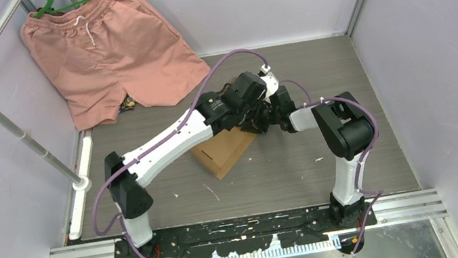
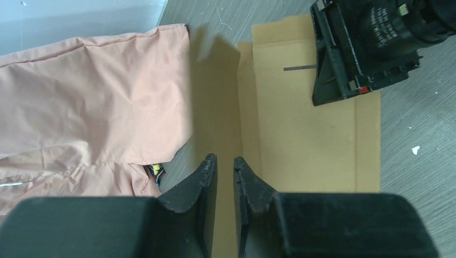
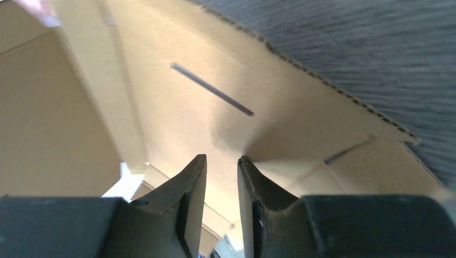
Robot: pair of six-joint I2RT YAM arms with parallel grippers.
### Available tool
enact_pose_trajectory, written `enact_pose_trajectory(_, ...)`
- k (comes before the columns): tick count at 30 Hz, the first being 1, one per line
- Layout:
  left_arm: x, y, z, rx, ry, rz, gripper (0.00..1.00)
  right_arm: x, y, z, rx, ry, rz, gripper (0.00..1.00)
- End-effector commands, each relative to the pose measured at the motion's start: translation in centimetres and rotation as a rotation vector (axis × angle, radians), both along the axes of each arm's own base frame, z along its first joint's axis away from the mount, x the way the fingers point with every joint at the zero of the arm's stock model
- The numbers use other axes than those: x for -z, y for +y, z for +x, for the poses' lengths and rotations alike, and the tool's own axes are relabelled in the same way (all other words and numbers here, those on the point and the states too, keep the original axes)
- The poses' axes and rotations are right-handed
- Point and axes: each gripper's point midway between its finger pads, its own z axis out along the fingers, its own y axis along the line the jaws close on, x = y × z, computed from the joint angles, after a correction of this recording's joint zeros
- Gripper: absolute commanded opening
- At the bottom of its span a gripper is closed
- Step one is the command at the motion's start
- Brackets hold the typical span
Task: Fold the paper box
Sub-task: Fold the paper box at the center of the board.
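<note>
The paper box (image 1: pixel 224 150) is brown cardboard, partly folded, lying mid-table under both wrists. In the left wrist view it is a creased sheet (image 2: pixel 306 134) with a shadowed raised flap (image 2: pixel 215 107) running away from my fingertips. My left gripper (image 2: pixel 225 161) is closed to a thin slit in line with that flap, and cardboard fills the slit. My right gripper (image 3: pixel 222 160) has a narrow gap with nothing between the fingers, and sits inside the box close to a slotted panel (image 3: pixel 215 91). Its body also shows in the left wrist view (image 2: pixel 365 48), over the sheet's far end.
Salmon-pink shorts (image 1: pixel 108 48) on a green hanger hang at the back left, their hem (image 2: pixel 97 107) close beside the cardboard. A white pole (image 1: pixel 13 127) leans along the left side. Grey walls enclose the table on three sides.
</note>
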Motion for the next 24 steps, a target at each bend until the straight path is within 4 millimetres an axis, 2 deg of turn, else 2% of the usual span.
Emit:
enact_pose_trajectory(1,-3.1,-1.3,0.4,0.011,-0.049,-0.116,0.19,-2.6,1.1,3.3,0.057,-0.117,0.011,0.33)
enact_pose_trajectory(6,-3.1,-1.5,0.8,0.012,-0.041,-0.129,0.19,-2.8,1.5,3.9,0.072,-0.131,0.001,0.31)
enact_pose_trajectory(9,-2.6,-0.3,1.5,-0.027,-0.033,-0.122,0.19,-3.4,1.5,3.6,0.069,-0.146,0.01,0.32)
enact_pose_trajectory(11,-1.9,1.9,2.6,-0.084,-0.002,-0.13,0.22,-3.8,1.5,3.0,0.047,-0.154,0.001,0.35)
enact_pose_trajectory(14,-0.7,6.4,4.2,-0.191,0.072,-0.229,0.41,-4.4,1.5,2.2,0.001,-0.156,-0.008,0.38)
enact_pose_trajectory(16,0.0,9.3,5.0,-0.263,0.105,-0.308,0.48,-4.6,1.7,1.6,-0.037,-0.156,-0.013,0.39)
enact_pose_trajectory(19,2.1,13.7,5.7,-0.395,0.162,-0.334,0.51,-4.3,1.8,-0.1,-0.096,-0.134,-0.028,0.39)
enact_pose_trajectory(21,3.9,16.1,6.2,-0.492,0.204,-0.313,0.51,-3.4,1.9,-1.8,-0.13,-0.104,-0.072,0.39)
enact_pose_trajectory(24,6.1,18.4,6.7,-0.604,0.243,-0.309,0.51,0.0,0.9,-3.3,-0.136,-0.028,-0.163,0.38)
